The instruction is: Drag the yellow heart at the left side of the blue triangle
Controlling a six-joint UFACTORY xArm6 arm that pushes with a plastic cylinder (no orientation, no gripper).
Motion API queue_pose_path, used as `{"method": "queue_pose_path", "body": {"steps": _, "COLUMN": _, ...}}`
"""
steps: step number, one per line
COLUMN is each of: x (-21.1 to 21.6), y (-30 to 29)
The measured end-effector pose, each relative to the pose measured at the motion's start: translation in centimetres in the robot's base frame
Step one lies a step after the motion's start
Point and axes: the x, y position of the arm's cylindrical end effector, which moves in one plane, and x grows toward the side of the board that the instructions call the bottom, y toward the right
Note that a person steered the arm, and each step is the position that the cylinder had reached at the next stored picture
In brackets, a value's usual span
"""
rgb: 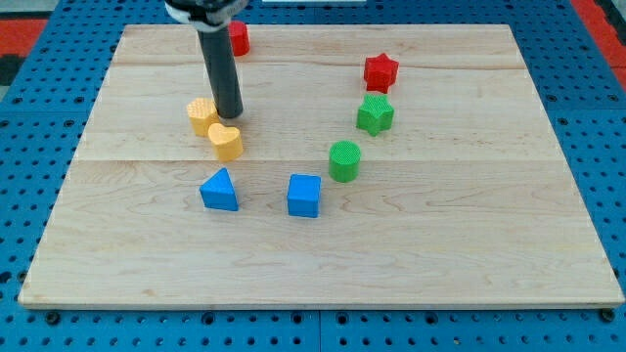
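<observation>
Yellow heart still above the blue triangle, not yet at its left.

The yellow heart (225, 142) sits just above the blue triangle (219, 190), slightly toward the view's right of it, so the drag down and round to the triangle's left side looks barely begun. The rod has no jaws; its tip (232, 118) rests at the heart's upper edge, beside another yellow block (202, 114). Around them, the pale wooden board (509, 254) lies on a blue perforated table (606, 147), with open room left of the triangle.
</observation>
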Motion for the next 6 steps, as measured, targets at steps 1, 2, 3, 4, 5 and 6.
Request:
{"method": "queue_pose_path", "body": {"steps": 1, "x": 1.8, "y": 2.7}}
{"method": "queue_pose_path", "body": {"steps": 2, "x": 5.3, "y": 2.7}}
{"method": "queue_pose_path", "body": {"steps": 3, "x": 1.9, "y": 4.1}}
{"method": "queue_pose_path", "body": {"steps": 4, "x": 1.7, "y": 0.1}}
{"method": "queue_pose_path", "body": {"steps": 5, "x": 4.5, "y": -3.6}}
{"method": "queue_pose_path", "body": {"steps": 6, "x": 6.8, "y": -3.3}}
